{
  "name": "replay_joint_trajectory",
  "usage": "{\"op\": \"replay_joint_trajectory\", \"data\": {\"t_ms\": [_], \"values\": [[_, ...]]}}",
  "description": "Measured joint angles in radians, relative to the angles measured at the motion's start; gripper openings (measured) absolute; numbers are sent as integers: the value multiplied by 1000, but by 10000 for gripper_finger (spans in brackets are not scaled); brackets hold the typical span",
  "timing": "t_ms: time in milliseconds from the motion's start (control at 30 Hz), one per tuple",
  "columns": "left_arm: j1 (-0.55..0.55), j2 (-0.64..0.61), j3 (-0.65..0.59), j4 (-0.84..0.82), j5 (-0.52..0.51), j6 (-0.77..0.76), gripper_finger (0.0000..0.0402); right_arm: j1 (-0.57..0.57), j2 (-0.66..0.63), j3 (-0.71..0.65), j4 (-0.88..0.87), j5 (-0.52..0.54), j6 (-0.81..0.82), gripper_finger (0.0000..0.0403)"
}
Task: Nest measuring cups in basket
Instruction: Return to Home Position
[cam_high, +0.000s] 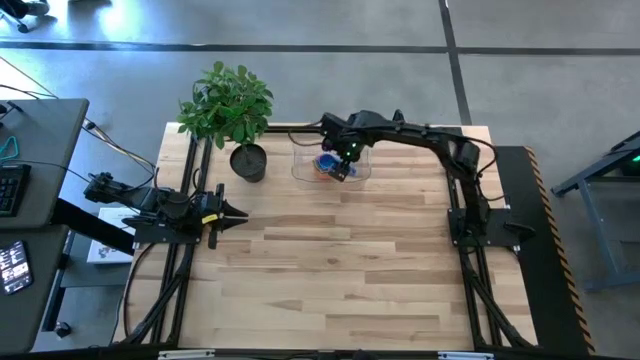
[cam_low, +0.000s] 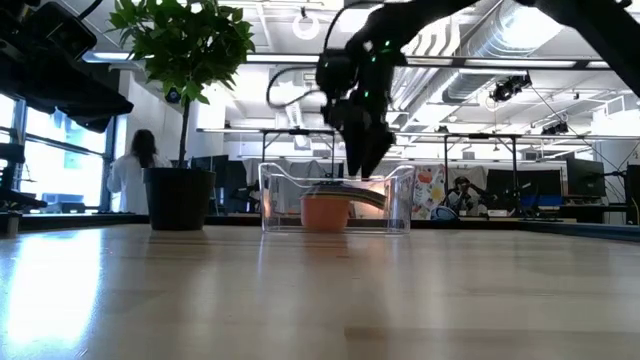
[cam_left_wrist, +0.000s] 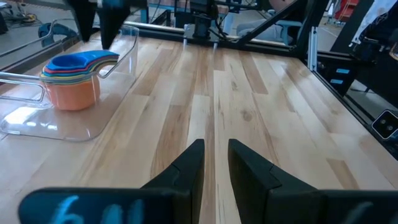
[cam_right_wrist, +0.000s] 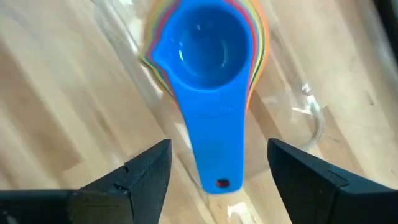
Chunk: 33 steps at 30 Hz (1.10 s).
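Right gripper (cam_right_wrist: 219, 149) fingers (cam_right_wrist: 146, 174) sat nearest the lens in the right wrist view, spread wide apart and clamped on nothing. The blue handle of the measuring cups (cam_right_wrist: 205, 50) ran between them without touching either one. The cups were nested in one stack, blue on top, orange on the outside, standing inside the basket (cam_right_wrist: 311, 118).

In the high view the right gripper hung right over the basket (cam_high: 303, 170) at the far side of the table (cam_high: 340, 270), next to the plant pot (cam_high: 248, 162). The left gripper (cam_high: 240, 214) was parked at the left edge of the table, well apart from the cups, fingers a narrow slit apart and empty.

Progress: the nesting looked done and the stack was in the bin, so the task itself read as finished. What seemed left was for the right arm to lift clear and go back to rest the way the left arm already sat.

Hard to tell:
- Cup count. Only thin coloured rims showed under the blue one, so seven could not be confirmed.
- In the high view the gripper covered part of the stack.
- In the low view it was unclear whether the fingertips were above the basket rim or just inside it.
- Basket walls were clear and barely traceable in places.
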Motion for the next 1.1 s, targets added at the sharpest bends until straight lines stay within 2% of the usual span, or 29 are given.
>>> {"op": "replay_joint_trajectory", "data": {"t_ms": [233,433,533,600,867,1100], "values": [[0,0,0,1,0,0,62,31,-139,-1,59,-52,12,256],[0,0,0,1,0,0,62,81,-270,-1,93,103,-19,256],[0,0,0,1,0,0,62,99,-334,-25,111,136,-40,256],[0,0,0,0,0,0,62,100,-412,-124,176,133,-51,256],[0,0,0,0,0,0,62,115,-893,-731,558,83,-15,256],[0,0,0,0,0,0,62,136,-1286,-1112,726,83,33,256]]}}
